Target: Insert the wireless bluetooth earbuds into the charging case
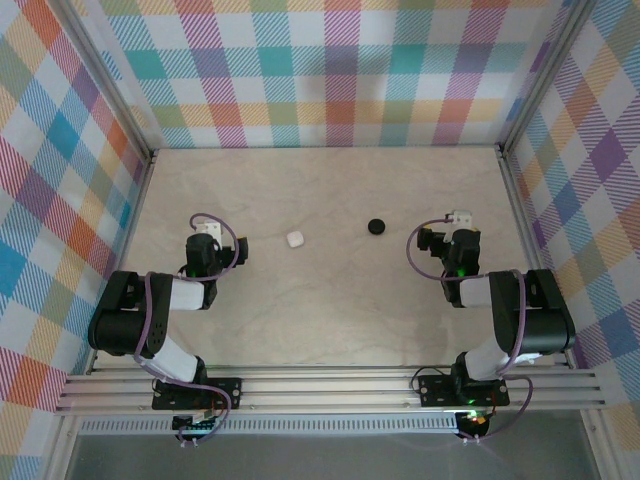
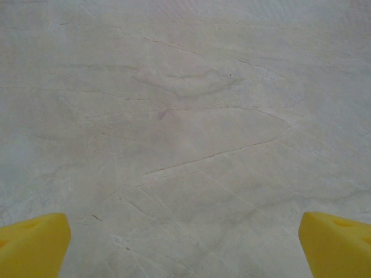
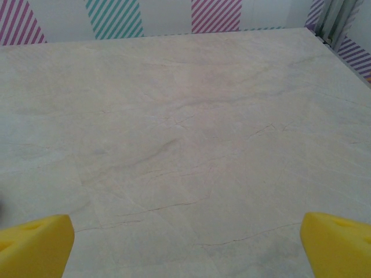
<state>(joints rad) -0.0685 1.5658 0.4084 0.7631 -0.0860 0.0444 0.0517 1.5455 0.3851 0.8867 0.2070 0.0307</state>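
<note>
— Looking down at the table (image 1: 330,330), can you spot the charging cases?
— Yes. A small white charging case (image 1: 295,239) lies a little left of centre. A round black charging case (image 1: 376,227) lies to its right, slightly farther back. They sit apart, both on the marbled top.
— And the earbuds?
— Too small to make out from here. I can't tell whether either lid is up.
— What about the arms?
— The left gripper (image 2: 184,246) hangs over bare table, off to the left of the white case. Its yellow fingers (image 2: 35,246) are spread wide with nothing between them. The right gripper (image 3: 186,246) sits off to the right of the black case, jaws just as wide and holding nothing. Neither touches a case.
— And around them?
— Bright plaid walls (image 1: 330,70) on the left, right and far sides.
</note>
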